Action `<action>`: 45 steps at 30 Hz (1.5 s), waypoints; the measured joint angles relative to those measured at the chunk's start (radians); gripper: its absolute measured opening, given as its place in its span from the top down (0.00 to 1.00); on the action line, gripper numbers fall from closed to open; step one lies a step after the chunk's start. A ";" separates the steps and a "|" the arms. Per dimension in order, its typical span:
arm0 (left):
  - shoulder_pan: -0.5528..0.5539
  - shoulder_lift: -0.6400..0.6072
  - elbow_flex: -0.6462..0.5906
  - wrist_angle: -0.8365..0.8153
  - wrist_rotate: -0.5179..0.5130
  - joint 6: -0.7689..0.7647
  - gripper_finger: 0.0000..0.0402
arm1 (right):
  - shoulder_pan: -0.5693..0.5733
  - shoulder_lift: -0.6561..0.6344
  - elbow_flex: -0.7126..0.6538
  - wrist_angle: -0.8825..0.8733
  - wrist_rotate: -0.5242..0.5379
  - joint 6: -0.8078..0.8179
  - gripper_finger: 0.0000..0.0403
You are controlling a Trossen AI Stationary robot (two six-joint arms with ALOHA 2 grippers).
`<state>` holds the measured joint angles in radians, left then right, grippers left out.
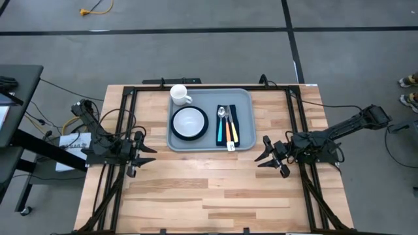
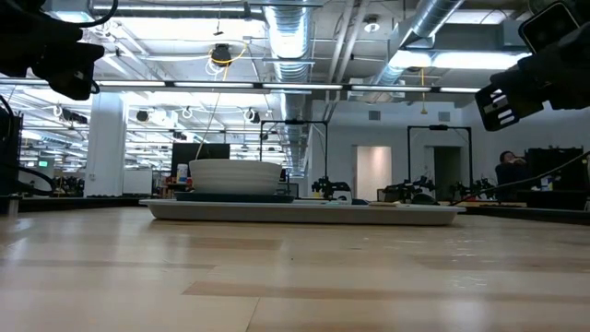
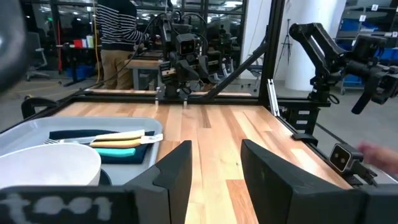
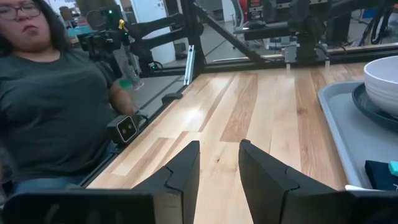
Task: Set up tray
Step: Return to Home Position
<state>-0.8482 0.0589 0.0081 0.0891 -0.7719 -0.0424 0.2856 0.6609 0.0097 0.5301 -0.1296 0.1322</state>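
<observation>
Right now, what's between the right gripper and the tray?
Only bare table separates the right gripper from the tray, per the high view.

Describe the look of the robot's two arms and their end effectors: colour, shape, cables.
The left arm and right arm are black, built of slim jointed segments with bulkier joint housings. The left end effector and right end effector each carry two dark, wedge-shaped fingers with flat inner faces. Thin black cables trail from the arm bases. No markings are legible.
</observation>
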 joint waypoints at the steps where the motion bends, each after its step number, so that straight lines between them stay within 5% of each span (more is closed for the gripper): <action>1: 0.000 0.000 0.000 0.000 0.000 -0.001 0.69 | 0.000 0.000 0.000 0.000 0.000 0.000 0.75; 45: 0.000 0.000 -0.001 0.000 0.001 0.004 0.69 | 0.000 0.000 0.000 0.000 -0.001 0.000 0.75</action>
<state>-0.8482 0.0589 0.0067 0.0891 -0.7708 -0.0380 0.2857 0.6609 0.0097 0.5297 -0.1303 0.1322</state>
